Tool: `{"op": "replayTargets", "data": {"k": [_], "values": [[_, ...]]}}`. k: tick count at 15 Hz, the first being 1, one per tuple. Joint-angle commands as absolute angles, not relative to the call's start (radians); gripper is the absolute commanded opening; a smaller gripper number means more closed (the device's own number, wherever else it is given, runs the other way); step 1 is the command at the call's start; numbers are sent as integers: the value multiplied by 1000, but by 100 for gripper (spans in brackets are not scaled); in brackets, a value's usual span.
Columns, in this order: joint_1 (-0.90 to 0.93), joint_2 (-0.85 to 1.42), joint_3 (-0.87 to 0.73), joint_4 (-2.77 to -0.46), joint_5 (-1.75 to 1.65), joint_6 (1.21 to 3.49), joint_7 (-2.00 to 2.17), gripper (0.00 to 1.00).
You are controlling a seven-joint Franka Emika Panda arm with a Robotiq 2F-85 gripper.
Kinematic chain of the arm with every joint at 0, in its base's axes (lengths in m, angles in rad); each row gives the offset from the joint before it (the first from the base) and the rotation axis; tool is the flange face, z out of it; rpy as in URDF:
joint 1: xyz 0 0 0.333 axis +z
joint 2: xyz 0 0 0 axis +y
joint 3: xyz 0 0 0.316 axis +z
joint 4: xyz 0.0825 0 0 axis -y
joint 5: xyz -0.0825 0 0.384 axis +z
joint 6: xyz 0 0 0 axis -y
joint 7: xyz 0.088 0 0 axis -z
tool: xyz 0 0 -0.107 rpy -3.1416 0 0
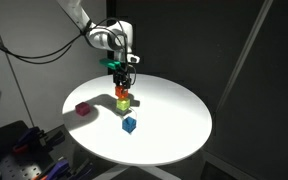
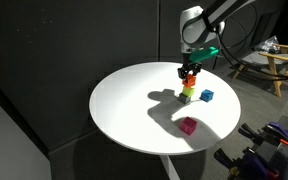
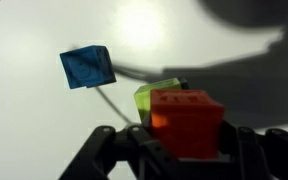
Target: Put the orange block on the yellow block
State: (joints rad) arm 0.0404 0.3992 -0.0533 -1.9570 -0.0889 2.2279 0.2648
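Note:
The orange block (image 3: 187, 122) sits between my gripper's (image 3: 189, 152) fingers, which are shut on its sides. Just beneath and behind it is the yellow block (image 3: 154, 97), lime-tinted and partly hidden. In both exterior views the gripper (image 1: 122, 80) (image 2: 189, 72) points straight down over the round white table. The orange block (image 1: 123, 92) (image 2: 188, 87) is directly on top of the yellow block (image 1: 124, 102) (image 2: 188, 97). I cannot tell whether the two touch.
A blue cube (image 1: 129, 124) (image 2: 207, 96) (image 3: 87, 67) lies on the white table (image 1: 174, 120) (image 2: 134, 100) close beside the stack. A magenta cube (image 1: 83, 109) (image 2: 188, 125) lies farther off. Dark curtains surround the table; clutter lies on a black cart.

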Motion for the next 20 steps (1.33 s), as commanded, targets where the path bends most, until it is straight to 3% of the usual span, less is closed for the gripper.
{"op": "replayTargets", "data": {"k": [1, 3, 4, 5, 6, 9, 20], "values": [[36, 429, -54, -1924, -81, 2236, 252, 23], [35, 434, -55, -1922, -80, 2242, 250, 23], [35, 435, -55, -1923, -80, 2245, 248, 42], [35, 435, -55, -1923, -78, 2246, 249, 73], [34, 435, -55, -1923, -76, 2247, 248, 75], [33, 431, -55, -1926, -75, 2250, 246, 98], [46, 312, -22, -1972, -61, 2179, 214, 100]]}}
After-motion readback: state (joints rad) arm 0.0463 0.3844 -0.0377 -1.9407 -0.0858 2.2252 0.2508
